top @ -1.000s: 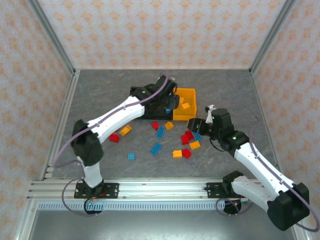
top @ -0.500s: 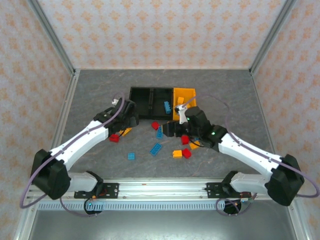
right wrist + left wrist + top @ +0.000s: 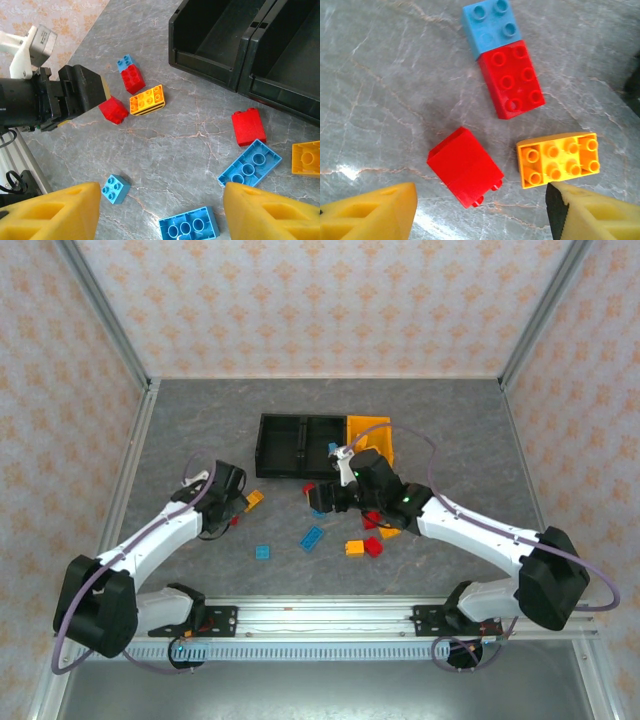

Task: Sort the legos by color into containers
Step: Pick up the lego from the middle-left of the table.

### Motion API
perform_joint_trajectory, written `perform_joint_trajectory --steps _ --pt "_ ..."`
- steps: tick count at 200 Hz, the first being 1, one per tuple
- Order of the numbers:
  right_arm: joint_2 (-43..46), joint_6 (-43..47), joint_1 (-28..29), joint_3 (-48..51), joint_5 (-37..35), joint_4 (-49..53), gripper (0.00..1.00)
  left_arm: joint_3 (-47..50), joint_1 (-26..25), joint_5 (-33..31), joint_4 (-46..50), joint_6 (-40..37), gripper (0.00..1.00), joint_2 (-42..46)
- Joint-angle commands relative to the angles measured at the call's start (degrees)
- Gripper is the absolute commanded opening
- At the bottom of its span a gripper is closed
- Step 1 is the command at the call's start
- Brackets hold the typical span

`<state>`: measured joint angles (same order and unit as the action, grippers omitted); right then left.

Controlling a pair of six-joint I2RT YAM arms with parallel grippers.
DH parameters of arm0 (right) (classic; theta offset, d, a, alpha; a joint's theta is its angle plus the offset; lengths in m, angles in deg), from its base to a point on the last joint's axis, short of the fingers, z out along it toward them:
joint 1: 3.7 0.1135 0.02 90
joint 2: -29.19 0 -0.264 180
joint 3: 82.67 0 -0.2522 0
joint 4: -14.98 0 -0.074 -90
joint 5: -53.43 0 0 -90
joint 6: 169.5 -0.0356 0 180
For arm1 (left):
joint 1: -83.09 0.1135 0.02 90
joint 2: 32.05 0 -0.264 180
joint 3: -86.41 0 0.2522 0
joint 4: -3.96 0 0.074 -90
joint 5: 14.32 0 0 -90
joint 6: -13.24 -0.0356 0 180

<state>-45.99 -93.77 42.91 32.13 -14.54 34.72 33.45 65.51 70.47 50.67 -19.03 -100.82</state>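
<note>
The left claw (image 3: pixel 480 205) hangs with its yellow fingers (image 3: pixel 375 212) spread apart, gripping nothing. A red lego (image 3: pixel 465 172) lies tipped on its side on the counter (image 3: pixel 380 90) just ahead of them. An orange lego (image 3: pixel 557 160) lies at its 3 o'clock, and a red brick (image 3: pixel 512 80) and a light-blue brick (image 3: pixel 491 25) touch end to end toward 12 o'clock. The right claw (image 3: pixel 160 215) is also apart, with a blue brick (image 3: pixel 189 229) showing between its fingers. The three containers (image 3: pixel 300 445) sit at 12 o'clock of the scattered legos (image 3: pixel 312 538).
</note>
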Motion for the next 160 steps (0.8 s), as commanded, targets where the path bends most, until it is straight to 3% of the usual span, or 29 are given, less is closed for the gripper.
perform_joint_trajectory --steps 1,82,160 --pt "0.85 0.88 0.23 -0.62 -1.97 -1.01 0.66 1.86 0.87 -1.25 -2.21 5.55 0.72 -0.14" --pt "2.49 0.68 0.21 0.02 -3.63 0.12 0.66 2.22 2.9 -1.44 -8.38 6.12 0.72 -7.53" --pt "4.95 -0.21 0.23 2.02 -5.5 0.44 0.66 3.23 3.52 -1.05 -10.89 5.47 0.54 -10.31"
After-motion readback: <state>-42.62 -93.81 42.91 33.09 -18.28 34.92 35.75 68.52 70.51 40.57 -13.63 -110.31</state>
